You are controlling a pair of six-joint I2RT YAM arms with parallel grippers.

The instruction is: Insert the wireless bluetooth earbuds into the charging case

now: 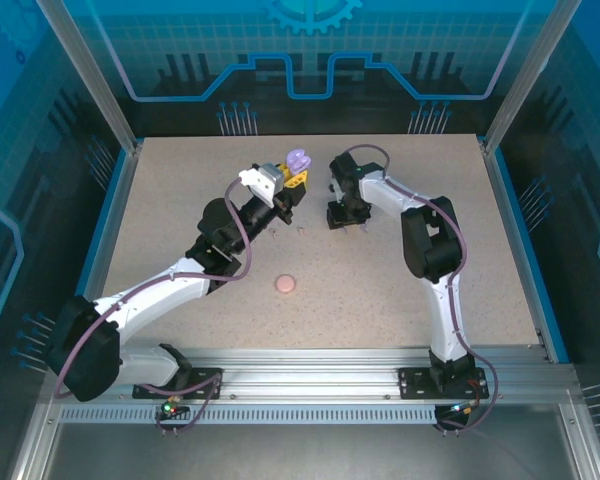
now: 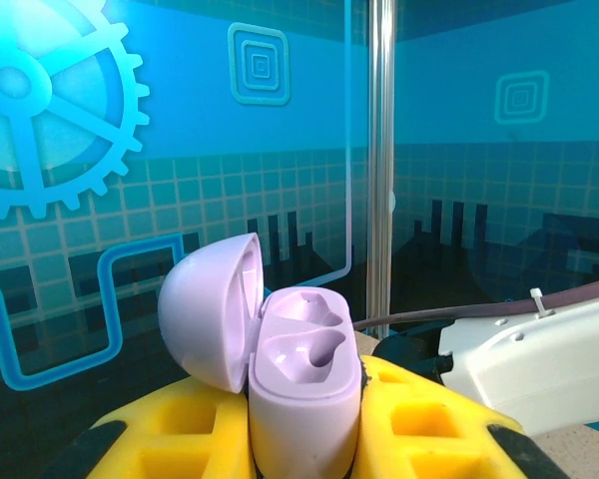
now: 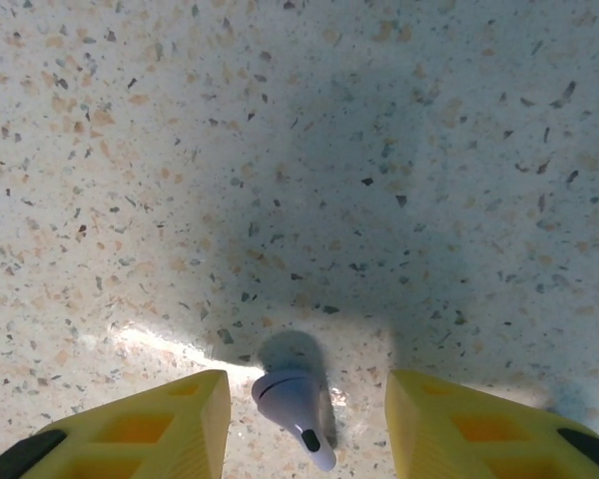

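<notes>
My left gripper (image 2: 304, 439) is shut on the pale purple charging case (image 2: 301, 394) and holds it upright above the table. The case's lid (image 2: 208, 309) is swung open to the left, and both of its sockets are empty. From above, the case (image 1: 298, 159) sits at the tip of the left gripper (image 1: 291, 177), at the back middle of the table. My right gripper (image 1: 346, 222) points straight down at the table just right of it. In the right wrist view a pale purple earbud (image 3: 292, 402) lies on the table between the yellow fingers (image 3: 150, 429) of the open right gripper (image 3: 307, 391), touching neither.
A closed round pink case (image 1: 285, 284) lies on the speckled table (image 1: 393, 276) in front of the left arm. The right arm's white link (image 2: 539, 364) shows close on the right of the left wrist view. Blue enclosure walls (image 1: 310, 60) surround the table.
</notes>
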